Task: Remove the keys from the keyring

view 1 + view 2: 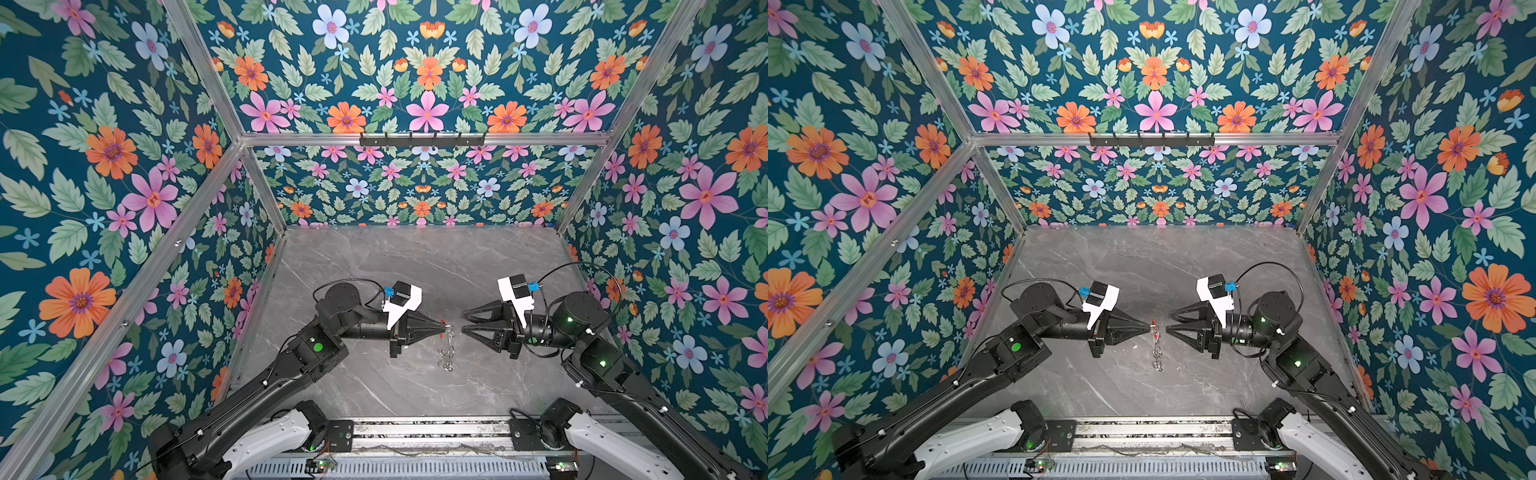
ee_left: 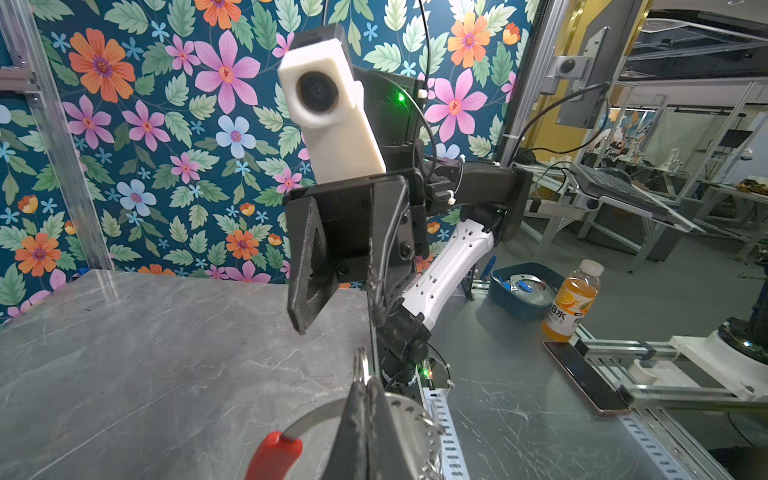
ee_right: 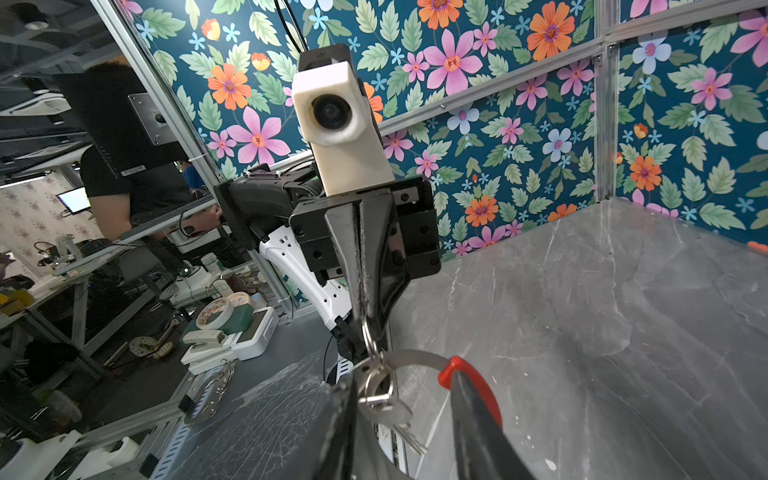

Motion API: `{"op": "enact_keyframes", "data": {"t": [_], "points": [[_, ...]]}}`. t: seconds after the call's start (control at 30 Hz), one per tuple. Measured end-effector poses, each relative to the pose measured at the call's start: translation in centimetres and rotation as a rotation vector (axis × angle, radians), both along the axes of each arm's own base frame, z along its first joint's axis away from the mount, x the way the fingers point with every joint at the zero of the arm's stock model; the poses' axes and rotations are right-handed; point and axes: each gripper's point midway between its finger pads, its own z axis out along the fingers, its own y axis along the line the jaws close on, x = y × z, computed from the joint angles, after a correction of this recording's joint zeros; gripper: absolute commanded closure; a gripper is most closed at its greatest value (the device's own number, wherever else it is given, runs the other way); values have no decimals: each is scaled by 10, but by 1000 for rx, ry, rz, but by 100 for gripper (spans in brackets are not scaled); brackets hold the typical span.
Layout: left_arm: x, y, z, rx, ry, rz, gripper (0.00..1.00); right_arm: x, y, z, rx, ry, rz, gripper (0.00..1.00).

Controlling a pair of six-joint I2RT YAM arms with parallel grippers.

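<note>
Left of a top view: left gripper [image 1: 442,328], raised above the grey marbled bench [image 1: 374,266], fingers [image 2: 353,424] pinched tight on a small split ring [image 3: 368,334].

At 6 o'clock from that pinch: keyring [image 3: 415,356], hanging apparently clear of the bench, red sleeve [image 3: 449,372] over one arc, keys [image 1: 446,355] dangling in a short string.

At 3 o'clock from the pinch, just beside it and not touching: right gripper [image 1: 462,321], fingers [image 2: 309,266] parted to a middling gap, holding nothing.

Step in hand, as judged: closing on the hoop beside the left pinch to take the keyring over.

To do it well:
- Hold the left pinch firm as the anchor.
- Come in from 3 o'clock at the level of the pinch, right at the left fingertips.
- Take the hoop between the right fingers.
- Close only on a hoop at rest.
- Open the left fingers only once the right have closed.

Likely trouble: thin, slippery metal.

Count:
- Grippers: two.
- Keyring: one.
- Red sleeve: one.
- Keys: at least two told apart in the right wrist view; full number unreadable in the tangle.
- Split rings: several, too small and overlapped to number.
</note>
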Motion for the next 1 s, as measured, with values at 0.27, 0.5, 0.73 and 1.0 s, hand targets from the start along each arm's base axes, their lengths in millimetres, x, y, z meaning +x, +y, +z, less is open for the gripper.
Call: {"op": "enact_keyframes", "data": {"t": [0.27, 0.5, 0.73, 1.0], "points": [[3, 0, 1, -28, 13, 15, 100, 0, 7, 7, 43, 26, 57, 66], [8, 0, 6, -67, 10, 49, 100, 2, 14, 8, 59, 46, 81, 72], [11, 0, 8, -96, 14, 66, 100, 0, 19, 10, 65, 48, 104, 84], [12, 3, 11, -116, 22, 80, 100, -1, 22, 14, 68, 37, 110, 100]]}}
